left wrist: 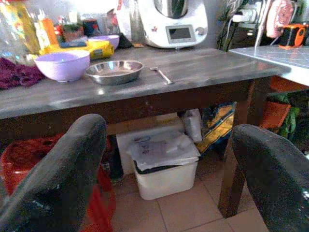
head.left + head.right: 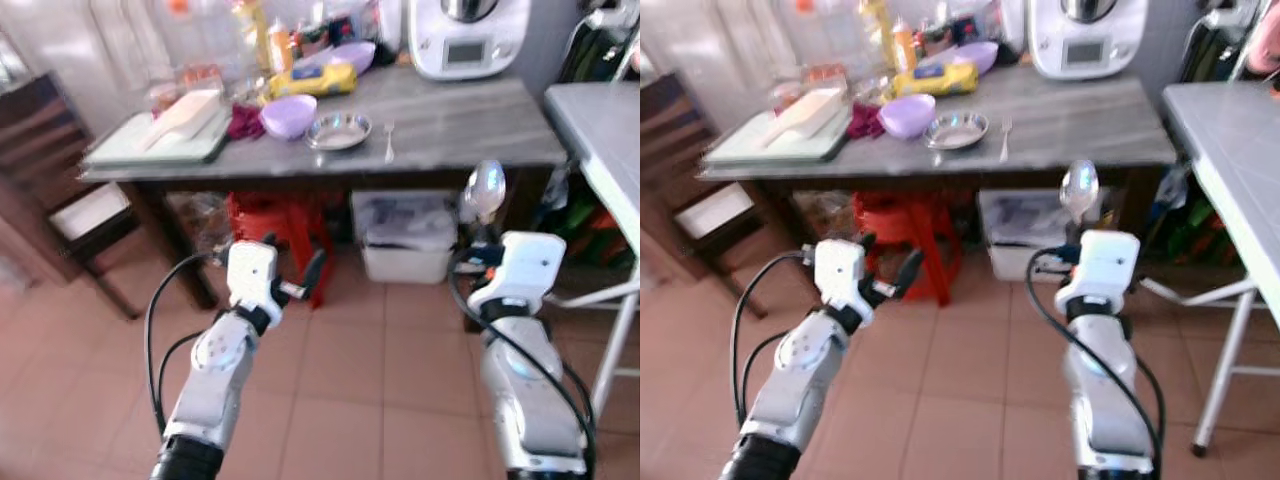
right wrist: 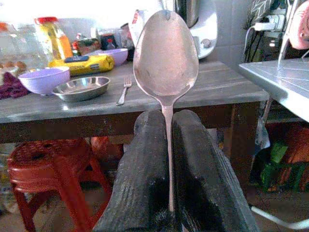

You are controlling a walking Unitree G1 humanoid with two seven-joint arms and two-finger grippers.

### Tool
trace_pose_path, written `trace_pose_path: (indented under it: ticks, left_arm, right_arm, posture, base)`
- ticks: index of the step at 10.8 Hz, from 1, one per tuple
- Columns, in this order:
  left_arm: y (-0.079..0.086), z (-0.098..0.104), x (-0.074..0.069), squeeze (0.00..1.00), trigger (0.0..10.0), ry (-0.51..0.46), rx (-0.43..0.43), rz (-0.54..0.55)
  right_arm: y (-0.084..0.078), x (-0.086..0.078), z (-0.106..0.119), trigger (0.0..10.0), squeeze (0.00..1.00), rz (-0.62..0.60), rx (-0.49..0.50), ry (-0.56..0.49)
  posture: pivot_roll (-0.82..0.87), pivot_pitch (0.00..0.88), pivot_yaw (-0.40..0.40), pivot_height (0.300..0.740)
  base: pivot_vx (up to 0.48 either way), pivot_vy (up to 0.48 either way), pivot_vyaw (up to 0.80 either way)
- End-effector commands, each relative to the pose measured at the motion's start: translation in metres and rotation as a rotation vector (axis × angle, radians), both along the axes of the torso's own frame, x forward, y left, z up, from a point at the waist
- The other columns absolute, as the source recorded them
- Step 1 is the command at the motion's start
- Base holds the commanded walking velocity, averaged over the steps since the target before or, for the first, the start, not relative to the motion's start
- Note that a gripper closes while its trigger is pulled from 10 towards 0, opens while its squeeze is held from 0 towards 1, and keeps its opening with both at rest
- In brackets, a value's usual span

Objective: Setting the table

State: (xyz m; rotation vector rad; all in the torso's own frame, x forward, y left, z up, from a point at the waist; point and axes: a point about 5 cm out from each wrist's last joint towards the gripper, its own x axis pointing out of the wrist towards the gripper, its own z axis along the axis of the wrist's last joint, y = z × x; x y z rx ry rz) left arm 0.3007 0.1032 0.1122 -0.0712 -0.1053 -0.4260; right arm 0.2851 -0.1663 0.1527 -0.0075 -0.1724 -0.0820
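A grey table (image 2: 450, 125) stands ahead of me. On it a steel plate (image 2: 338, 131) sits beside a purple bowl (image 2: 288, 116), and a fork (image 2: 389, 139) lies just right of the plate. My right gripper (image 3: 166, 145) is shut on a metal spoon (image 3: 165, 58) held upright, bowl end up, in front of the table's front edge; the spoon (image 2: 485, 189) shows in the head view too. My left gripper (image 2: 295, 275) is open and holds nothing, raised above the floor short of the table.
A white kitchen machine (image 2: 465, 35), a yellow packet (image 2: 312, 80), bottles and a pale tray (image 2: 160, 135) crowd the table's back and left. Under it stand a red stool (image 2: 275, 225) and a white bin (image 2: 405, 235). A second grey table (image 2: 605, 130) juts in at right.
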Motion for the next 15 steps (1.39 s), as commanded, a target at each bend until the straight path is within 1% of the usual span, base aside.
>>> trace_pose_path:
  ticks: [1, 3, 8, 11, 15]
  left_arm:
    - [0.0013, 0.0015, 0.0020, 0.00, 10.0, -0.003, 0.014, 0.004]
    - [-0.0010, 0.0021, 0.0022, 0.00, 10.0, -0.007, 0.011, 0.000]
    - [-0.0033, 0.0032, 0.0035, 0.00, 10.0, -0.011, 0.004, 0.004]
    - [-0.0031, 0.0031, 0.0035, 0.00, 10.0, -0.013, 0.001, 0.012]
    - [-0.0024, 0.0021, 0.0031, 0.00, 10.0, -0.011, 0.010, 0.016]
  right_arm:
    - [0.0021, 0.0006, 0.0045, 10.0, 0.00, 0.008, -0.004, -0.020]
    - [0.0041, 0.0015, 0.0059, 10.0, 0.00, 0.015, -0.010, -0.028]
    - [0.0026, 0.0030, 0.0069, 10.0, 0.00, 0.015, -0.015, -0.029]
    - [0.0029, 0.0053, 0.0079, 10.0, 0.00, 0.021, -0.019, -0.033]
    - [0.0026, 0.0038, 0.0066, 10.0, 0.00, 0.019, -0.016, -0.031]
  posture:
    - [-0.12, 0.045, 0.133, 0.740]
    - [-0.12, 0.041, 0.132, 0.740]
    - [-0.12, 0.041, 0.125, 0.740]
    - [-0.12, 0.037, 0.119, 0.740]
    - [-0.12, 0.043, 0.123, 0.740]
  base:
    - [0.480, 0.000, 0.00]
    - [0.480, 0.000, 0.00]
    - [0.480, 0.000, 0.00]
    - [0.480, 0.000, 0.48]
    - [0.454, 0.000, 0.00]
